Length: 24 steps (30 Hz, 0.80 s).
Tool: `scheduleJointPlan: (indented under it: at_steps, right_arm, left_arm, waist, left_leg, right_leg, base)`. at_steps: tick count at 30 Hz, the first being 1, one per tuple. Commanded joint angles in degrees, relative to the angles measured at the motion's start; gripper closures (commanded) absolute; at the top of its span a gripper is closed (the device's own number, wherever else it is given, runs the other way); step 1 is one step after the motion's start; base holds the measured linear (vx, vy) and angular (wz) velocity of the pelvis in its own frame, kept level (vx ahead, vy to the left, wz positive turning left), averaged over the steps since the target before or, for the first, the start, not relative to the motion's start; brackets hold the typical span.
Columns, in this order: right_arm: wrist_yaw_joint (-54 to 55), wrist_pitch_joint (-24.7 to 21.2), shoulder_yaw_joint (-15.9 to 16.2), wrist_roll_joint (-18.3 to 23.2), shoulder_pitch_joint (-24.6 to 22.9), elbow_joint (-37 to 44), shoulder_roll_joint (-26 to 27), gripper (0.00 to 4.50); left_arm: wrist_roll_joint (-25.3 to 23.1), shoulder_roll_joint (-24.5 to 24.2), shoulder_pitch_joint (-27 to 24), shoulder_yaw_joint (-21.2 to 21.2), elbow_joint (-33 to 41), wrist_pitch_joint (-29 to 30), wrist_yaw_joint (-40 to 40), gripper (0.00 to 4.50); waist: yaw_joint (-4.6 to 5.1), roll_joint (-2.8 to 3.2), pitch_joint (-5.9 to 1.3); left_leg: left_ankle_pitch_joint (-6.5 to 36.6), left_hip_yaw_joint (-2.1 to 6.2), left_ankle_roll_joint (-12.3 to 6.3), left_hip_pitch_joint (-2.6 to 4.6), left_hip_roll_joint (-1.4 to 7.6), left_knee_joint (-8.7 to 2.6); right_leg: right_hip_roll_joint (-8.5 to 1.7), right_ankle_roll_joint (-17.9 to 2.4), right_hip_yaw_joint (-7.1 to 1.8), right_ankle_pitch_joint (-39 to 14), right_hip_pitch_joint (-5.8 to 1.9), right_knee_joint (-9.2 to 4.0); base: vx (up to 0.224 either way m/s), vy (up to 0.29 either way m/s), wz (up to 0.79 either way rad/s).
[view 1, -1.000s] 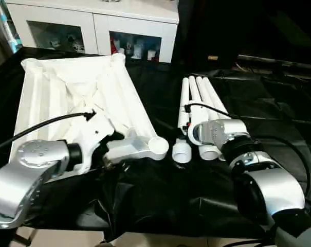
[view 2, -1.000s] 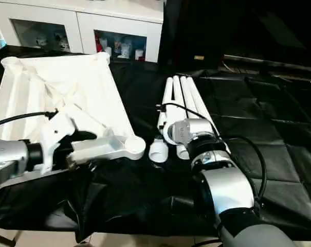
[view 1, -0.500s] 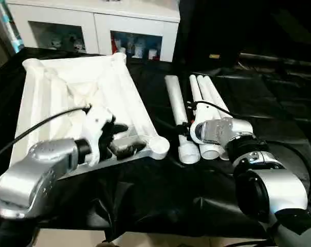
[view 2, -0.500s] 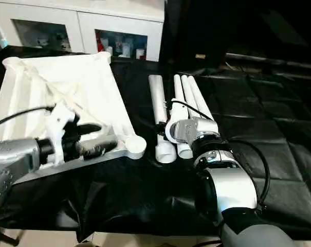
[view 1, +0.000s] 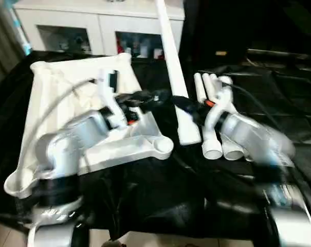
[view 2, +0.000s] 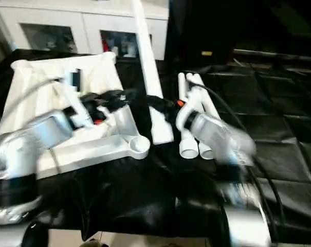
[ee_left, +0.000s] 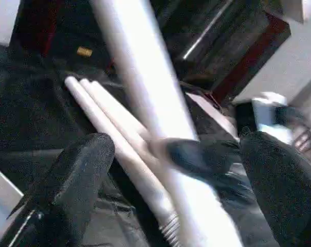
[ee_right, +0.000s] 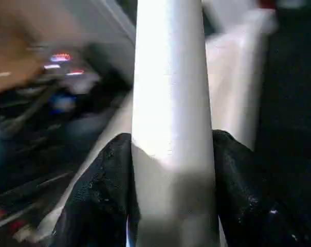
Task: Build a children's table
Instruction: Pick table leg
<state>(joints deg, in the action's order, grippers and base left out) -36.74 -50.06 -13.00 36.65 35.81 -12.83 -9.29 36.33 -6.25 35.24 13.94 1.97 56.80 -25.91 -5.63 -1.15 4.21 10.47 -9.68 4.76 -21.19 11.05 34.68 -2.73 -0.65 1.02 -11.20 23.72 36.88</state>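
between your two arms, the lifted leg (view 1: 175, 77) stands tilted beside the upturned table top (view 1: 68, 92), pinched in your right gripper (view 1: 188, 107); your left gripper (view 1: 145, 98) gapes just beside it. i'd fear that the grip, low on the leg, lets it swing past the corner socket (view 1: 160, 146)

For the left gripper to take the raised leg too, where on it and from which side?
Judging by its pose, the bare stretch of the raised leg above the right gripper, which is shut on its lower part. The leg stands nearly upright beside the tabletop, so the open left gripper would best come level from the tabletop side, one finger on each side of the round tube.
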Motion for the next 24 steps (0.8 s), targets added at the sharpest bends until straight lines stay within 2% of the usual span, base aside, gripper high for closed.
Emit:
scheduleJointPlan:
  at_steps: [1,2,3,4,7,8,10,11,12,13,15,17,18,19,21,22,23,24]
  right_arm:
    - [-2.7,-1.4,0.8,2.9,-0.6,5.1,-1.0,2.67]
    - [-3.3,-1.6,1.0,3.3,-1.1,6.1,-1.1,2.67]
    - [-4.5,-1.8,1.7,4.0,-2.3,8.1,-1.1,2.67]
    - [-4.7,-1.8,1.9,4.1,-2.5,8.6,-1.1,2.67]
    - [-5.8,-1.7,3.2,4.0,-3.8,10.9,-1.3,2.67]
    - [-6.2,-2.1,3.9,4.4,-4.4,12.3,-1.4,2.67]
    - [-6.0,-2.4,4.4,4.5,-4.6,12.8,-1.6,2.67]
    - [-6.0,-2.4,4.4,4.5,-4.6,12.8,-1.6,2.67]
    - [-5.9,-2.5,4.6,4.4,-4.7,12.9,-1.7,2.67]
    - [-6.0,-2.5,4.9,4.3,-4.8,13.1,-2.0,2.67]
    - [-6.1,-2.3,5.7,4.0,-4.8,13.1,-2.3,2.67]
    - [-6.3,-2.0,6.2,3.9,-4.8,13.0,-2.5,2.67]
    - [-6.3,-2.0,6.3,3.7,-4.7,12.9,-2.5,2.67]
    - [-6.3,-1.8,6.9,3.4,-4.6,12.9,-2.4,2.67]
    - [-6.2,-1.6,7.3,3.1,-4.6,13.0,-2.3,2.67]
    - [-6.2,-1.5,7.5,2.9,-4.5,12.9,-2.3,2.67]
    - [-5.4,-0.3,9.8,0.6,-4.3,12.9,-2.4,2.67]
    - [-4.2,0.6,11.3,-1.4,-3.8,12.5,-2.2,2.67]
  left_arm:
    - [2.6,1.9,3.3,1.5,-1.1,1.0,1.5,0.00]
    - [3.7,2.6,4.1,2.1,-1.5,1.3,1.9,0.00]
    - [5.8,4.0,5.5,3.2,-2.3,2.1,2.5,0.00]
    - [6.2,4.3,5.9,3.4,-2.5,2.2,2.7,0.00]
    - [7.9,5.6,7.3,4.0,-3.3,3.1,3.5,0.00]
    - [9.0,6.3,7.8,4.0,-3.2,3.6,3.3,0.00]
    - [9.6,6.5,7.9,3.8,-2.8,3.8,2.8,0.00]
    - [9.6,6.5,7.9,3.8,-2.8,3.8,2.8,0.00]
    - [9.7,6.7,7.8,3.8,-2.7,3.8,2.6,0.00]
    - [9.8,6.9,7.6,3.8,-2.3,4.0,2.8,0.00]
    - [9.9,6.7,7.2,3.6,-1.9,4.3,3.5,0.00]
    - [9.8,6.3,7.1,3.3,-1.8,4.4,4.8,0.00]
    - [9.9,6.3,7.0,3.3,-1.8,4.5,5.3,0.29]
    - [9.6,6.2,6.9,3.0,-1.5,4.6,5.7,0.37]
    - [9.4,6.1,6.8,2.7,-1.2,4.6,5.9,0.37]
    - [9.3,6.0,6.8,2.5,-1.2,4.5,6.0,0.53]
    - [8.4,5.7,6.4,1.8,-0.3,4.6,6.5,0.53]
    - [7.7,5.8,6.1,1.6,0.3,4.4,7.5,0.80]
  waist:
    - [-0.52,-0.04,-4.74]
    - [-0.48,0.06,-4.62]
    - [-0.39,-0.28,-4.49]
    - [-0.70,-0.02,-4.46]
    - [-0.54,-0.11,-4.36]
    - [-0.53,-0.29,-4.44]
    - [-0.55,-0.25,-4.63]
    - [-0.51,-0.42,-4.60]
    - [-0.57,-0.26,-4.65]
    - [-0.55,-0.48,-4.64]
    - [-0.70,-0.37,-4.70]
    - [-0.81,-0.73,-4.75]
    - [-0.88,-0.60,-4.76]
    - [-0.86,-0.85,-4.79]
    - [-0.96,-0.63,-4.77]
    - [-1.03,-0.95,-4.82]
    - [-1.15,-0.73,-4.81]
    - [-1.06,-0.71,-4.76]
  left_leg:
    - [6.3,0.03,-0.82,0.48,0.76,-3.37]
    - [7.0,0.12,-0.27,0.42,0.83,-3.42]
    - [7.4,-0.01,-0.07,0.25,0.73,-3.45]
    - [8.1,-0.01,-0.08,0.64,0.84,-3.39]
    - [8.5,0.18,0.17,0.29,0.71,-3.58]
    - [7.8,0.15,0.09,0.29,0.72,-3.55]
    - [6.3,0.27,-0.12,0.17,0.76,-3.53]
    - [6.2,0.22,-0.17,0.16,0.76,-3.54]
    - [5.8,0.23,-0.23,0.18,0.77,-3.50]
    - [5.6,0.17,-0.42,0.16,0.81,-3.51]
    - [5.0,0.20,-0.60,0.11,0.84,-3.51]
    - [4.4,0.16,-0.86,0.12,0.91,-3.51]
    - [4.2,0.19,-0.89,0.11,0.92,-3.50]
    - [3.7,0.14,-1.07,0.07,0.93,-3.49]
    - [3.4,0.15,-1.22,0.06,0.96,-3.48]
    - [3.1,0.08,-1.36,0.05,0.95,-3.46]
    - [2.9,0.18,-1.24,0.05,1.09,-3.49]
    - [2.8,0.20,-1.03,-0.05,1.11,-3.53]
  right_leg:
    - [-3.52,-12.1,-1.75,-4.3,-4.09,-4.59]
    - [-3.71,-11.9,-1.77,-7.1,-4.03,-4.79]
    - [-3.60,-11.5,-1.76,-8.3,-4.06,-4.94]
    - [-3.70,-11.0,-1.83,-9.9,-3.66,-5.20]
    - [-3.70,-9.7,-1.72,-12.8,-3.75,-5.45]
    - [-3.65,-9.1,-1.76,-12.6,-3.74,-5.51]
    - [-3.67,-9.2,-1.70,-10.7,-3.79,-5.24]
    - [-3.67,-9.2,-1.70,-10.5,-3.77,-5.28]
    - [-3.64,-9.4,-1.71,-9.8,-3.73,-5.15]
    - [-3.60,-9.5,-1.70,-9.1,-3.75,-5.20]
    - [-3.67,-9.6,-1.66,-8.2,-3.79,-5.04]
    - [-3.73,-9.8,-1.64,-7.2,-3.85,-4.96]
    - [-3.76,-9.8,-1.63,-6.9,-3.85,-4.90]
    - [-3.76,-9.9,-1.61,-6.2,-3.87,-4.86]
    - [-3.84,-10.0,-1.63,-5.7,-3.82,-4.81]
    - [-3.85,-10.0,-1.62,-5.2,-3.90,-4.78]
    - [-3.96,-10.0,-1.59,-5.0,-3.82,-4.65]
    - [-3.97,-10.0,-1.56,-5.1,-3.80,-4.65]
  base:
    - [0.000,0.000,0.00]
    - [0.000,0.000,0.00]
    - [0.000,0.000,0.00]
    - [0.000,0.000,0.00]
    - [0.000,0.000,0.00]
    - [0.000,0.000,0.00]
    - [0.000,0.000,0.00]
    - [0.000,0.000,0.00]
    - [0.000,0.000,0.00]
    - [0.000,0.000,0.00]
    - [0.000,0.000,0.00]
    - [0.000,0.000,0.00]
    - [0.000,0.000,0.00]
    - [0.000,0.000,0.00]
    - [0.000,0.000,0.00]
    - [0.000,0.000,0.00]
    - [0.000,0.000,0.00]
    - [0.000,0.000,0.00]
